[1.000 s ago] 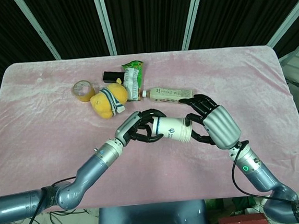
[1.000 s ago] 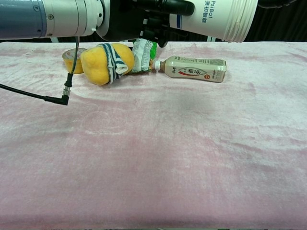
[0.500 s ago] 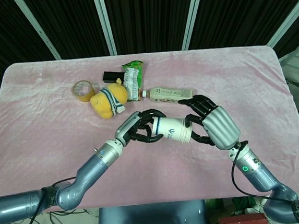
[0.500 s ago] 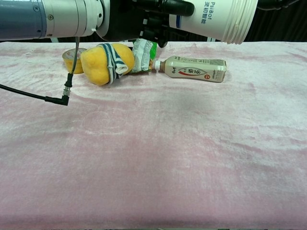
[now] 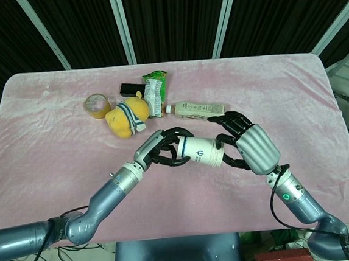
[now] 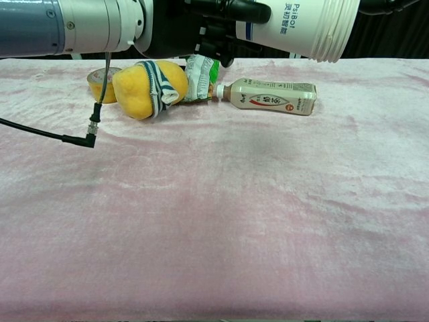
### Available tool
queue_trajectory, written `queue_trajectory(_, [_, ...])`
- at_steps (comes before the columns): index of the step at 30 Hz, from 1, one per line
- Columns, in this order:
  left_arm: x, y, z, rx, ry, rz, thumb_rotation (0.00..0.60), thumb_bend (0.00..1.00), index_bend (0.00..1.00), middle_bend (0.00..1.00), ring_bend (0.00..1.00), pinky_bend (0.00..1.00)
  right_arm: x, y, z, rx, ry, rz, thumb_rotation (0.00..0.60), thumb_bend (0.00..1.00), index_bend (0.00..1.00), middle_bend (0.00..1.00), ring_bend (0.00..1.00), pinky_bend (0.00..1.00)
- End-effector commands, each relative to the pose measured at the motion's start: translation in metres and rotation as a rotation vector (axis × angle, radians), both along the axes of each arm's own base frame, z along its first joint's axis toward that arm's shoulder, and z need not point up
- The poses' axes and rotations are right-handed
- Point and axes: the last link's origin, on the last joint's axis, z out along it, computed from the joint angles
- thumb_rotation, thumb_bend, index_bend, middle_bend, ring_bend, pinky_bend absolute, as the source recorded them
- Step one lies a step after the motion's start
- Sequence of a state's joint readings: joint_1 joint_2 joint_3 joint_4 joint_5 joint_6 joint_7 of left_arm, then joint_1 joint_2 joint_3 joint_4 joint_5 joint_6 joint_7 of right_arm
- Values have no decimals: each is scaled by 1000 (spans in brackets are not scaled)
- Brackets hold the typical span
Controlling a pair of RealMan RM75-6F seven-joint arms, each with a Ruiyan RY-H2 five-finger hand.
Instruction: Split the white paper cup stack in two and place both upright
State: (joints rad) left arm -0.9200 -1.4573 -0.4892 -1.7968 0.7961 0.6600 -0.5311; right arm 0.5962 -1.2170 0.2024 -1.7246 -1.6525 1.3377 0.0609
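The white paper cup stack hangs on its side above the middle of the pink table, rims pointing right. My left hand grips its base end with dark fingers wrapped round it. My right hand holds the rim end from the right. In the chest view the cup stack fills the top edge, blue print on its wall, with my left hand dark beside it; the right hand is mostly cut off there.
At the back of the table lie a yellow plush toy, a tape roll, a green snack bag, a small black box and a drink bottle on its side.
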Motion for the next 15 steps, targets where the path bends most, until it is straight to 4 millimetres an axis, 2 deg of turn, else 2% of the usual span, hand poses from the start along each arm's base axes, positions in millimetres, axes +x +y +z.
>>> queue_trajectory(1, [-1,0,1,3,0,3,600,361,516,507,365,640,-1,0,1,-1,0,-2,600,381,826,188,229,189])
queue_trajectory(15, [-11,6,14,24,-10,28,600,361,517,507,365,641,-21,-1,12,-9,-45,-47,600,387,852,188,232,190])
